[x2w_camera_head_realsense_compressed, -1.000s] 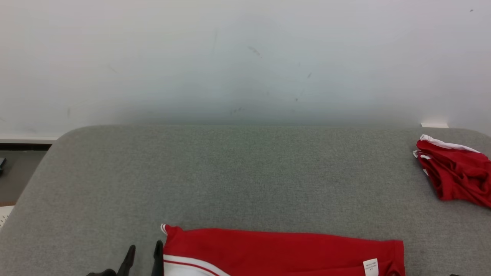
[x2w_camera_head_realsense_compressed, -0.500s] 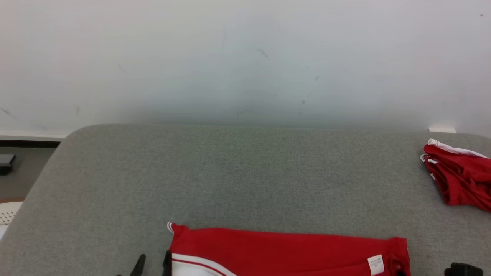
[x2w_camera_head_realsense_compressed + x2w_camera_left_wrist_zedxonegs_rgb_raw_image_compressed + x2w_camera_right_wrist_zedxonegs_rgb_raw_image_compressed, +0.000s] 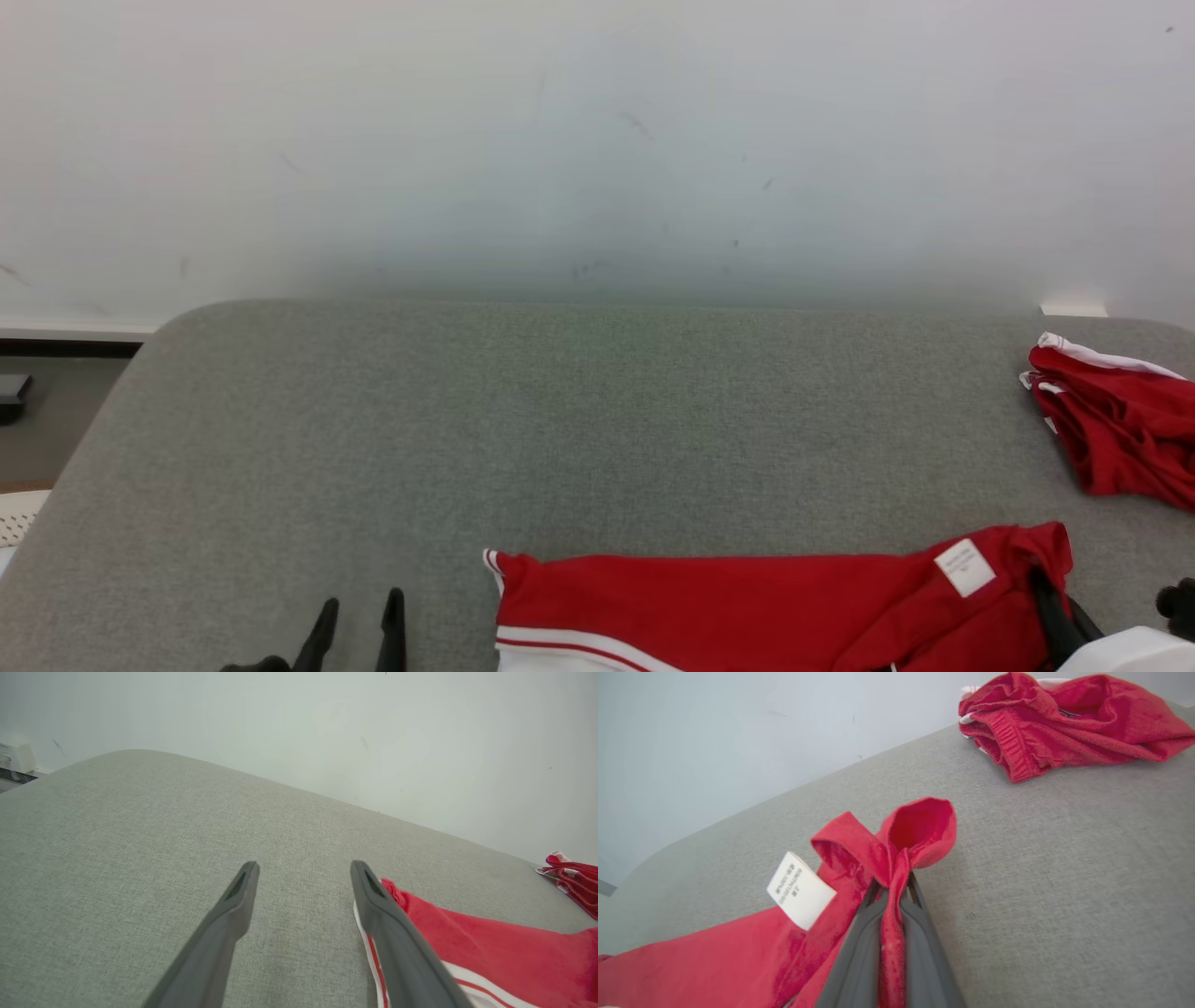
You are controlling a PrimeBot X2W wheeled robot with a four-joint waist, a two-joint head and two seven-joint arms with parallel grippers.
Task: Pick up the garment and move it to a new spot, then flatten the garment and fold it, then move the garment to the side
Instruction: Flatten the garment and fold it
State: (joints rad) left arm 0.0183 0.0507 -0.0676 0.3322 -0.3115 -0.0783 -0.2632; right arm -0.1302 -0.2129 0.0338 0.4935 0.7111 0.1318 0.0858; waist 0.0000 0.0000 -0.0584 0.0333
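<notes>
scene: a grey padded table [image 3: 560,420] seen from above, with a pale wall behind it.
garment: a red garment [image 3: 747,597] with white stripes lies along the near edge, from 6 to 5 o'clock in the head view. its right corner is raised off the table and bunched.
right gripper: the right gripper [image 3: 891,889], at 5 o'clock, has its dark fingers pressed together on that raised corner, beside a white care label [image 3: 964,567].
left gripper: the left gripper [image 3: 362,600], at 7 o'clock, has its fingers spread apart and empty, near the garment's striped left end.
other cloth: a crumpled red garment [image 3: 1111,420] sits at 3 o'clock, well apart.
handling: it looks light, soft and limp. held by one corner, it will likely drape, drag and bunch, and thin cloth may slip from a narrow pinch.
where to hold: the striped left corner seems the best second grip, so the edge can be stretched between both grippers.
</notes>
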